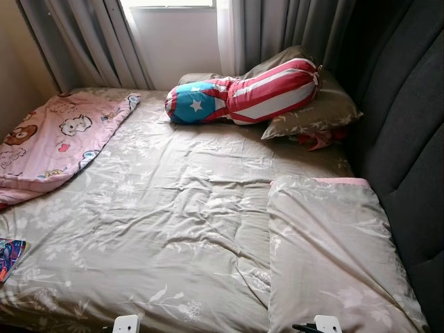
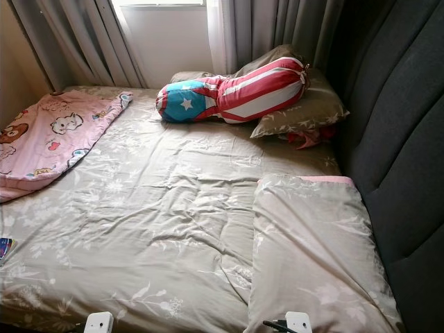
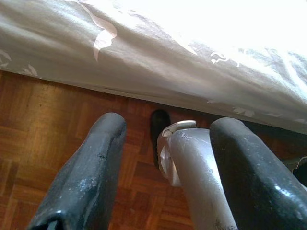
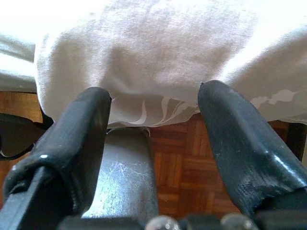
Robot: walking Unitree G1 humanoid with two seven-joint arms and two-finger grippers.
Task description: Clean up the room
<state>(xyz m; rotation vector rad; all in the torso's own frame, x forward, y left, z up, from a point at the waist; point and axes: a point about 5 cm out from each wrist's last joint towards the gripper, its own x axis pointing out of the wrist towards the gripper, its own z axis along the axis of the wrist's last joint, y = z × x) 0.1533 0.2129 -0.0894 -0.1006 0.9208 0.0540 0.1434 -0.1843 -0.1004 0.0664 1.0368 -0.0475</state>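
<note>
A bed under a rumpled beige floral cover (image 1: pixel 180 208) lies before me. Over its far left corner is a pink cartoon-bear blanket (image 1: pixel 52 139). A bolster (image 1: pixel 243 94) with red and white stripes and a blue star end leans on a beige pillow (image 1: pixel 312 111) at the far right. A folded beige blanket (image 1: pixel 333 257) lies flat at the near right. My left gripper (image 3: pixel 170 124) hangs open beside the bed's edge, above the wooden floor. My right gripper (image 4: pixel 156 96) is open too, low against the overhanging cover (image 4: pixel 144 62), with nothing between its fingers.
A dark padded headboard (image 1: pixel 409 139) runs along the right side. Grey curtains (image 1: pixel 83 41) and a window are behind the bed. A small colourful item (image 1: pixel 10 253) lies at the bed's left edge. Something red (image 1: pixel 316 141) peeks from under the far pillow. Parquet floor (image 3: pixel 48 124) lies below.
</note>
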